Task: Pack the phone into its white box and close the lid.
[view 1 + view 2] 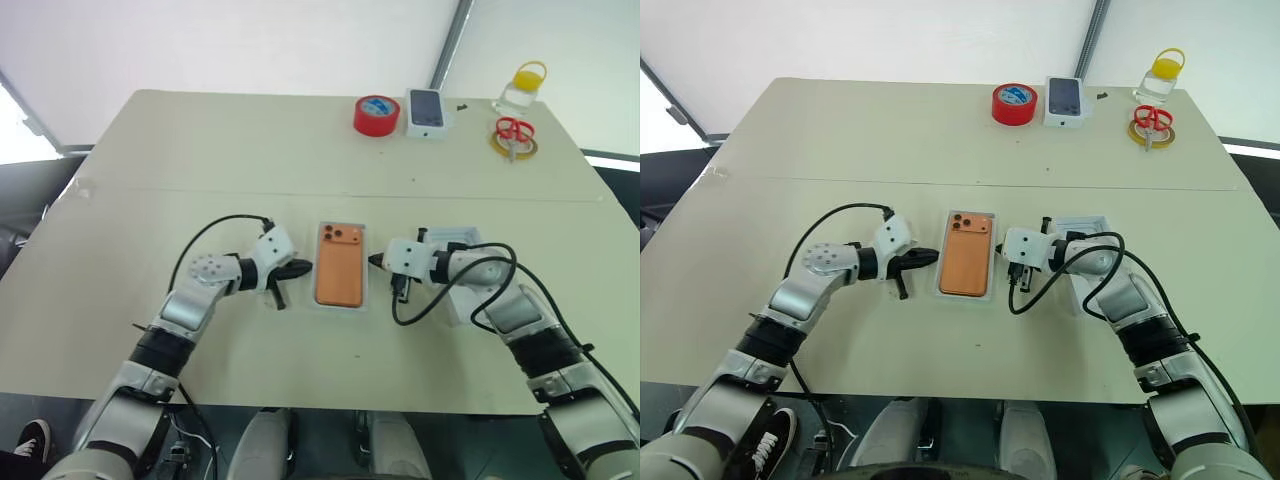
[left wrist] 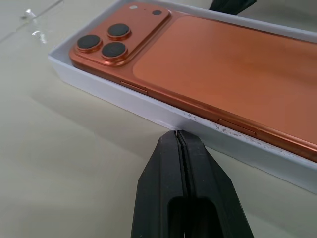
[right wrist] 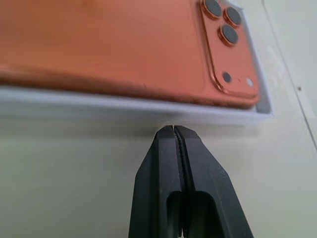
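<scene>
The orange phone [image 1: 339,263] lies back up, camera lenses toward the far side, inside the shallow white box [image 2: 148,106] at the table's middle. My left gripper [image 1: 305,267] is shut with nothing in it, and its tip [image 2: 177,133] sits at the box's left wall. My right gripper [image 1: 373,261] is also shut and empty, its tip [image 3: 173,128] at the box's right wall [image 3: 99,106]. The white lid [image 1: 462,237] lies open side up just right of the box, partly hidden behind my right forearm.
Along the far edge stand a red tape roll [image 1: 376,115], a small white carton with a phone picture [image 1: 426,111], a clear bottle with a yellow cap [image 1: 522,88] and red scissors [image 1: 513,135] on a tape ring. A seam crosses the table [image 1: 150,190].
</scene>
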You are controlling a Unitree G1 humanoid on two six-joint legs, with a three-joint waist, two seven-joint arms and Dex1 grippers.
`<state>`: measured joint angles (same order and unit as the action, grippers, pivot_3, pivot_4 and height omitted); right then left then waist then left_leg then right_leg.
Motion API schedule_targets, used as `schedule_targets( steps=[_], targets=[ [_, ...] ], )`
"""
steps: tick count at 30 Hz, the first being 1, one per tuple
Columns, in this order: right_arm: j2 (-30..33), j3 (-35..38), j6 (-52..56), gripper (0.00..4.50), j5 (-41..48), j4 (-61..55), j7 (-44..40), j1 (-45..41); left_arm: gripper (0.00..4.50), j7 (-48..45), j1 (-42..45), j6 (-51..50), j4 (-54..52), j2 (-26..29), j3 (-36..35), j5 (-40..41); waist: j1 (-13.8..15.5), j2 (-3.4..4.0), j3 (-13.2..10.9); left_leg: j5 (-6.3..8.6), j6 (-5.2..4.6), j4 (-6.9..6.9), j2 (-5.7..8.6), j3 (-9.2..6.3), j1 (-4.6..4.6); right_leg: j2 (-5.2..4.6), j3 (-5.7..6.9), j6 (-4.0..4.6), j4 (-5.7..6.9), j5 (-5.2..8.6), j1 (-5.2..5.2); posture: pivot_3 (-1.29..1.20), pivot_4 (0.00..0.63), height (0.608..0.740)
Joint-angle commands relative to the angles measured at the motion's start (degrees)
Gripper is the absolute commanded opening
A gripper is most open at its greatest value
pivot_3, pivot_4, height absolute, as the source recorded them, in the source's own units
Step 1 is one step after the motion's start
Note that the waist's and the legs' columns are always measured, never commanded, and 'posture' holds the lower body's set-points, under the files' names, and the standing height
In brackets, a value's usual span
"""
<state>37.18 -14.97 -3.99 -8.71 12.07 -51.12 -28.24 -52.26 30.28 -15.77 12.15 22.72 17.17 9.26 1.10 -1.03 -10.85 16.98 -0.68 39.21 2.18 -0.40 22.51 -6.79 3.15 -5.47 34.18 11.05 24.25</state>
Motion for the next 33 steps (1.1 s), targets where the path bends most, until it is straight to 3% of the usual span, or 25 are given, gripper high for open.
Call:
schedule_targets(
  steps=[1,11,27,33],
  targets=[
    [2.5,2.3,-0.1,0.00,1.1,-3.4,-1.2,1.3,0.04,-2.2,2.9,-2.1,-3.6,-4.7,2.6,1.7,0.0,0.00,0.0,0.04,-0.08,0.03,0.01,0.02,0.00,-0.01,-0.01,0.00,-0.04,0.00,-0.03,0.00,0.150,0.740],
    [12.6,8.7,0.0,0.00,4.6,-9.5,-7.1,10.6,0.04,-2.4,7.3,-4.7,-0.2,-13.4,4.4,-0.4,-0.3,0.00,0.0,0.09,-0.16,0.01,-0.02,0.05,-0.02,-0.01,0.00,-0.05,-0.05,0.02,-0.04,0.00,0.150,0.740],
    [13.4,9.5,-3.6,0.00,2.1,-4.6,-3.8,9.3,0.04,-1.1,5.3,-4.5,-1.4,-9.7,-0.6,0.8,-0.4,0.01,0.0,0.06,-0.11,0.03,-0.07,0.05,-0.08,0.02,-0.01,-0.08,-0.01,0.04,-0.02,0.00,0.150,0.740],
    [12.7,8.0,-6.2,0.00,-5.6,4.9,4.9,3.9,0.04,0.3,3.3,-1.9,-2.5,-7.9,-3.9,1.2,-0.4,0.02,0.0,0.05,-0.08,0.03,-0.06,0.07,-0.08,0.01,-0.03,-0.06,0.00,0.04,-0.02,0.00,0.150,0.740]
  ],
)
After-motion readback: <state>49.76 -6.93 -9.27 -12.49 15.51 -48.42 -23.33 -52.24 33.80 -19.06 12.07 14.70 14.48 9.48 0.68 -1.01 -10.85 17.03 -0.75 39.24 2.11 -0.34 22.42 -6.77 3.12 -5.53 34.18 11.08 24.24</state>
